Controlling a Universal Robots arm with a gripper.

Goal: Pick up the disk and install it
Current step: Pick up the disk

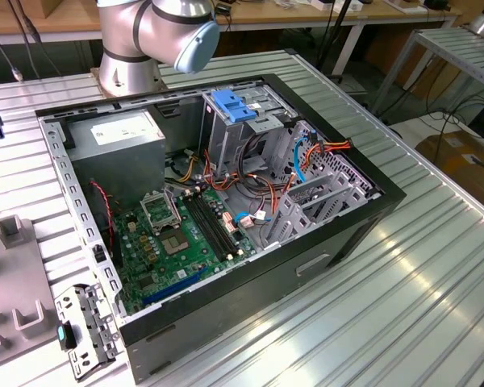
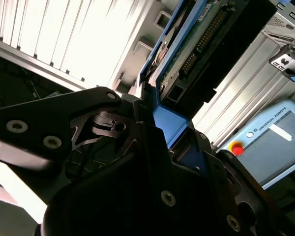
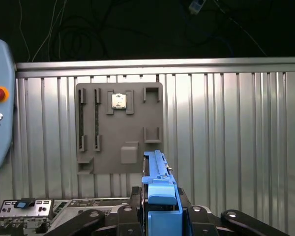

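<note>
The disk (image 3: 157, 169) stands edge-on in the first wrist view, its blue carrier frame (image 3: 160, 195) clamped between my black gripper (image 3: 160, 216) fingers. In the second wrist view the disk (image 2: 201, 37) shows its dark underside with a connector row and blue frame edge, rising out of the gripper (image 2: 160, 128), which is shut on it. The disk hangs in the air above the ribbed metal table (image 3: 226, 128), off to the side of the open computer case (image 1: 226, 201). Inside the case stands the grey drive cage with a blue latch (image 1: 235, 105) on top.
A grey fixture plate (image 3: 119, 129) with slots lies on the table below the disk. A teach pendant (image 3: 0, 103) rests beside it. A loose metal bracket (image 1: 85, 326) lies by the case's corner. The case holds a motherboard (image 1: 185, 234), cables and a grey power supply box (image 1: 117, 137). The arm's base (image 1: 129, 56) stands behind it.
</note>
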